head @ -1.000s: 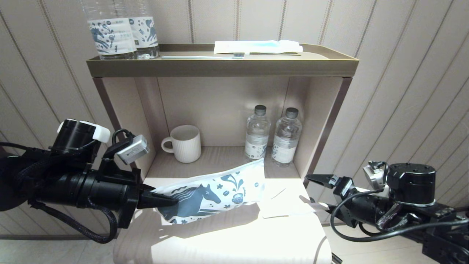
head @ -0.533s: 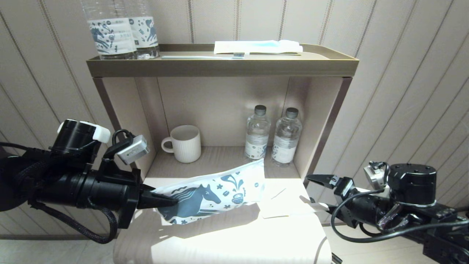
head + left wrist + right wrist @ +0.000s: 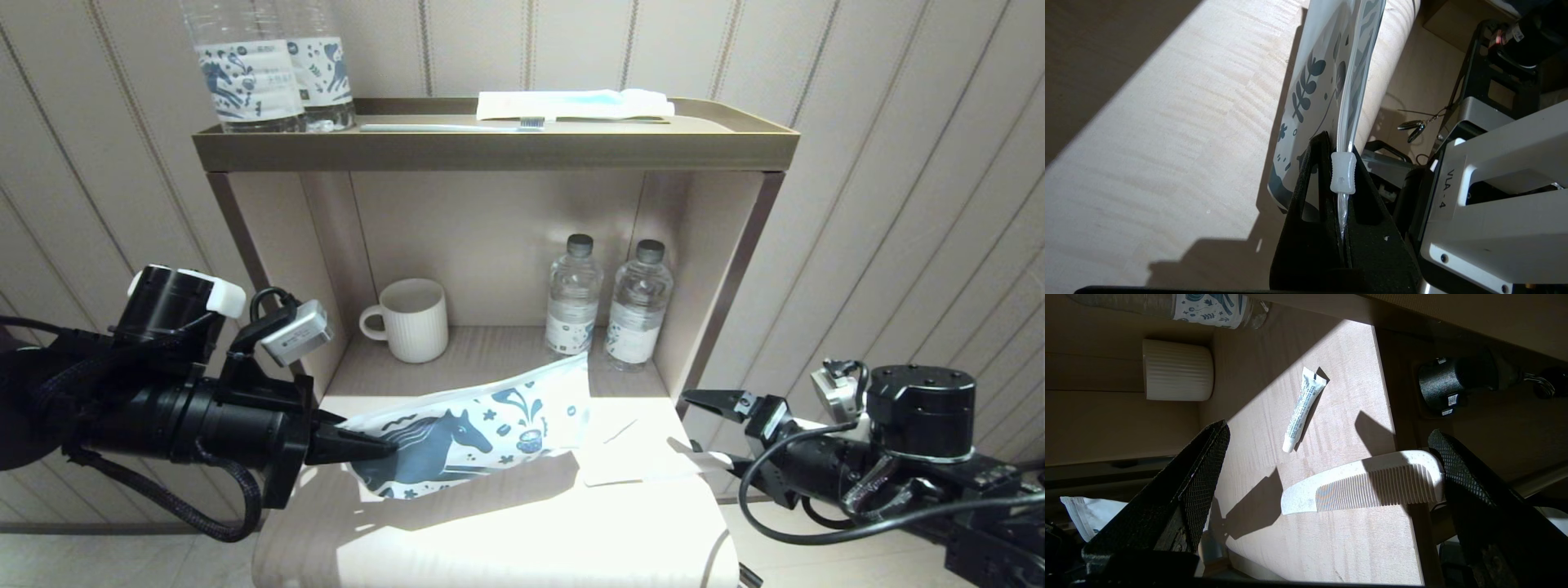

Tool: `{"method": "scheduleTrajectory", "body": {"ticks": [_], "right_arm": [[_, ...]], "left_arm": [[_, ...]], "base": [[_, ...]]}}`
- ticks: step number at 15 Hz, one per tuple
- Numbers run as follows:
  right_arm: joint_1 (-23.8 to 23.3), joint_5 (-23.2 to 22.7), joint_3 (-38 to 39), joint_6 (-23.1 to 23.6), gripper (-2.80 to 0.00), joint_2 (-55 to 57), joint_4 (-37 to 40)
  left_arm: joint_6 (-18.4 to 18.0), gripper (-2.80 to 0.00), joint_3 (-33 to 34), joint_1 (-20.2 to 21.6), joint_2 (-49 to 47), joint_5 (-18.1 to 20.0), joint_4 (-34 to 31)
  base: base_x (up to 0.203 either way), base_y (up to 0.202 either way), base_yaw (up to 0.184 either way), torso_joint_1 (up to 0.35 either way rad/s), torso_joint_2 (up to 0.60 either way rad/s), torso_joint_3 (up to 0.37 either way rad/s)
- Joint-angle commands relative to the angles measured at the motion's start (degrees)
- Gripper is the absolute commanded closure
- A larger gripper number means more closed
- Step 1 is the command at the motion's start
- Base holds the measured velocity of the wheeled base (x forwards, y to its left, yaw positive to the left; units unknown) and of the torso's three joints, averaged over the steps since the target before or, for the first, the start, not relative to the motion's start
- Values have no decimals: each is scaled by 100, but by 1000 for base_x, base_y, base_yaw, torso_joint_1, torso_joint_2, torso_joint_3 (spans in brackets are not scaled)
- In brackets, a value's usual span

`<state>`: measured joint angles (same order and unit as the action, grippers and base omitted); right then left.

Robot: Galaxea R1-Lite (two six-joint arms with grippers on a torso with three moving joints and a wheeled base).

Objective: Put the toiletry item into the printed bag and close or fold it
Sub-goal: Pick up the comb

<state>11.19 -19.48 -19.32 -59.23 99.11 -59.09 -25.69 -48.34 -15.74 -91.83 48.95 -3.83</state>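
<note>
The printed bag (image 3: 482,437), white with a dark blue horse, hangs slanted above the sunlit table top (image 3: 506,531). My left gripper (image 3: 384,447) is shut on its left end, just behind the translucent zip slider (image 3: 1343,171). The bag's edge (image 3: 1331,61) runs away from the gripper (image 3: 1341,143). The toiletry item, a flat white comb (image 3: 1363,486), lies at the table's right edge, its rounded end overhanging. In the head view glare washes it out. My right gripper (image 3: 706,433) stands open at that edge (image 3: 1329,433), one finger (image 3: 1453,465) close to the comb's rounded end.
A small white tube (image 3: 1302,410) lies on the table beyond the comb. In the shelf niche stand a ribbed mug (image 3: 412,320) and two water bottles (image 3: 604,306). The top shelf (image 3: 490,151) carries two labelled bottles, a toothbrush and a white packet.
</note>
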Motion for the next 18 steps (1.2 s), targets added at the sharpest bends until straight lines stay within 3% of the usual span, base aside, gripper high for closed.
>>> {"method": "scheduleTrajectory", "body": {"ticks": [1,18], "right_arm": [[6,-12,7,-36,-280,-6,-24],[261,-7,12,114,-280,-247,16]], "left_arm": [[-15,0,8,1,7,27,-4],[-15,0,8,1,43,27,-4]], "base": [[0,0,0,0,0,0],[0,0,0,0,0,0]]}}
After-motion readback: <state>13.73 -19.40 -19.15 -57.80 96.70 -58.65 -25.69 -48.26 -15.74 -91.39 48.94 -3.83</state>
